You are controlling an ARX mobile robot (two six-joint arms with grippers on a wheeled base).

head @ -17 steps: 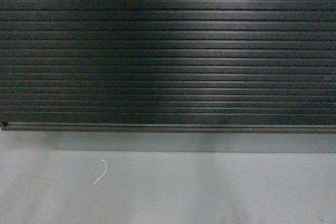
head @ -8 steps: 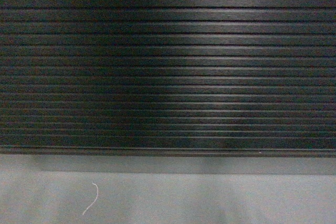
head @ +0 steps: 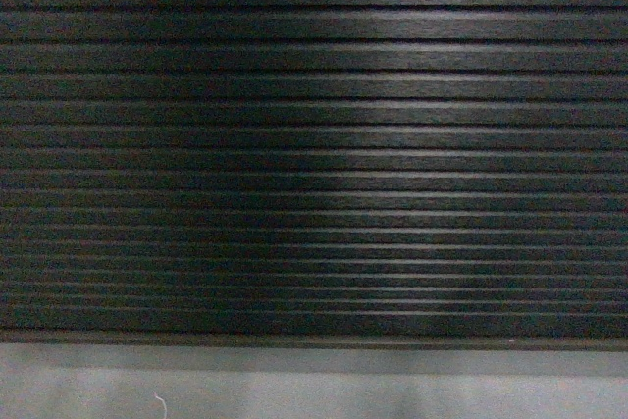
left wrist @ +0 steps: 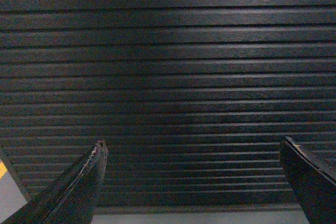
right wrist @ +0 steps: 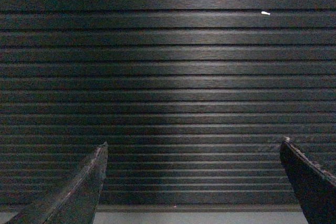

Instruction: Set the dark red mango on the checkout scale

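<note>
Before checkout [head: 314, 144] | left tool [left wrist: 191, 153] wide, empty | right tool [right wrist: 191, 153] wide, empty

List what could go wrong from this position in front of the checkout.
1. The ribbed front panel of the checkout fills every view, so the base may be close enough to bump it if it rolls forward.
2. No mango or scale shows in any view, so reaching now would be blind.
3. The left gripper and right gripper are open and pointed at the panel; extending either arm could strike it.
</note>
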